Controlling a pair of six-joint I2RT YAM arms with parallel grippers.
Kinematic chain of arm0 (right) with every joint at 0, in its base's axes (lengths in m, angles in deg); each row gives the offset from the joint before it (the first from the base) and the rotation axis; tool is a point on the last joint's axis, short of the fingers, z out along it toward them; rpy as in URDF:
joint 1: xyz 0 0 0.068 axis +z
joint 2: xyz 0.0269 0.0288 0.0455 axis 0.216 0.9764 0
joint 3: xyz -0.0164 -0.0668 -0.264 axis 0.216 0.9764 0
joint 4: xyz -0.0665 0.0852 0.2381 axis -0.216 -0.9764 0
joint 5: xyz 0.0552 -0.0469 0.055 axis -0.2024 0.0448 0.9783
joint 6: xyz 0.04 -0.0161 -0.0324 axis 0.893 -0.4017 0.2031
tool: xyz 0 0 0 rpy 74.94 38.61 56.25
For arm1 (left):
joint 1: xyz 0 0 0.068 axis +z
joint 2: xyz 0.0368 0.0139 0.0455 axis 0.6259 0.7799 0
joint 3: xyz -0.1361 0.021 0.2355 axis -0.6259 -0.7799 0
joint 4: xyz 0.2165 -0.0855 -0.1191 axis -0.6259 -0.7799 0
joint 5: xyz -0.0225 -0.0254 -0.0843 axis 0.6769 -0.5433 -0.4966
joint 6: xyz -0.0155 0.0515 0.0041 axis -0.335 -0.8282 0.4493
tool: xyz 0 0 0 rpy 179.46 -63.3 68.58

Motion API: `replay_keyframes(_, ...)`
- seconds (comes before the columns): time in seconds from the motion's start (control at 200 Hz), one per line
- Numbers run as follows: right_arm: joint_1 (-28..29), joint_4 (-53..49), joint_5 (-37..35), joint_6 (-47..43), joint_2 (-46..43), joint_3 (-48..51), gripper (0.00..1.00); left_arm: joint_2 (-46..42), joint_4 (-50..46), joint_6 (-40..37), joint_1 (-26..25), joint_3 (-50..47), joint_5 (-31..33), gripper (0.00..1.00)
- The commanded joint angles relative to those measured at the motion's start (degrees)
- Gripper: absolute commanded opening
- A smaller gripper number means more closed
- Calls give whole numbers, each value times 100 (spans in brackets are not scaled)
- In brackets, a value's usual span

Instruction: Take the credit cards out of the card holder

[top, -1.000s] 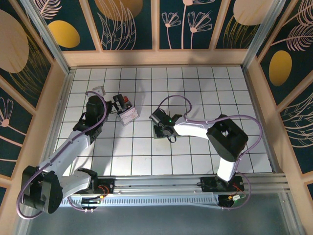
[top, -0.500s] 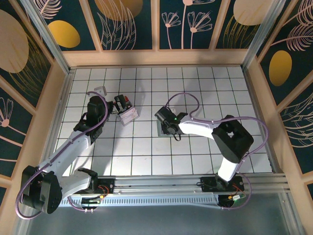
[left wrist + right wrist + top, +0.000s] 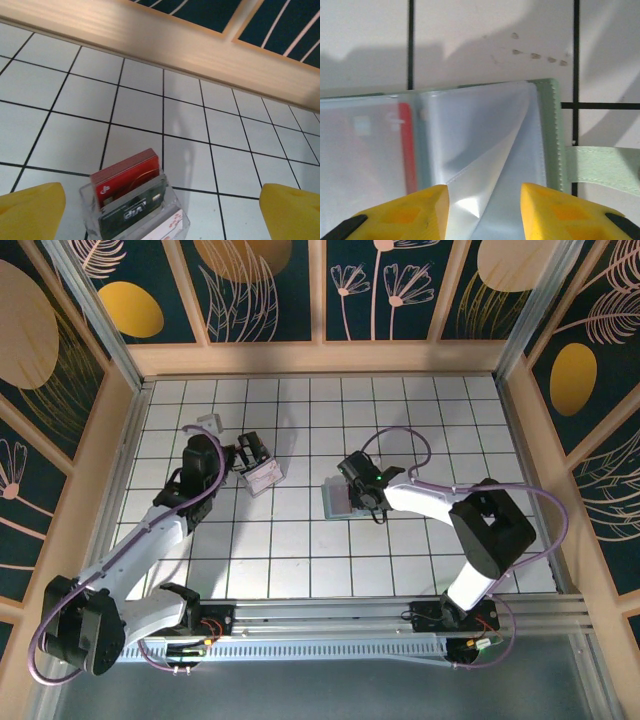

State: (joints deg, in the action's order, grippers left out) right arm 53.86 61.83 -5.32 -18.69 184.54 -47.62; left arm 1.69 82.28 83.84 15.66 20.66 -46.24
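The card holder (image 3: 485, 120) lies open and flat near the middle of the worktop (image 3: 300, 560), a little to the right of centre. In my right wrist view its clear inner sleeve is spread out. A loose leaf of that sleeve lifts in a fold towards my fingers. Through the left pocket I see one of the credit cards (image 3: 365, 150), whitish, with a red band along its right side. It sits inside the pocket. The pale green stitched edge of the holder runs down the right side, and a green strap (image 3: 605, 167) reaches out from it across the tiles.

My right gripper (image 3: 482, 207) hangs directly over the holder, its yellow fingertips (image 3: 415, 210) partly apart, the raised leaf between them. I cannot tell whether either tip touches the plastic.

My left gripper (image 3: 161, 212) is well apart from the holder, towards the far left of the worktop, and is spread wide with nothing held. Between its two yellow tips stands a clear box (image 3: 100, 200) holding upright cards: a red one behind, a dark one marked VIP in front of it, and a white one with red print nearest. Neither tip touches the box.
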Motion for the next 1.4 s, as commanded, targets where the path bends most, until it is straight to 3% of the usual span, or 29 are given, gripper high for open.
replay_keyframes(0.0, -114, 98, -23, 120, -215, 137, 42, 294, -40, -245, -388, 298, 339, 99)
replay_keyframes(0.185, -319, 240, 115, 133, -353, 370, 41, 887, 34, -204, -889, 432, 358, 99)
replay_keyframes(0.355, -497, 317, 86, 162, -436, 609, 34, 1291, 146, -91, -1244, 507, 373, 99)
replay_keyframes(0.896, -352, -236, -306, 44, -1517, 145, 25, 1474, 307, 255, -1288, 463, 618, 99)
replay_keyframes(1.241, 533, 27, 288, -270, -362, -552, 26, 1326, 206, 428, -1292, 402, 1020, 99)
replay_keyframes(1.396, 702, 104, 509, -345, 167, -724, 34, 1197, 188, 468, -1286, 284, 1139, 99)
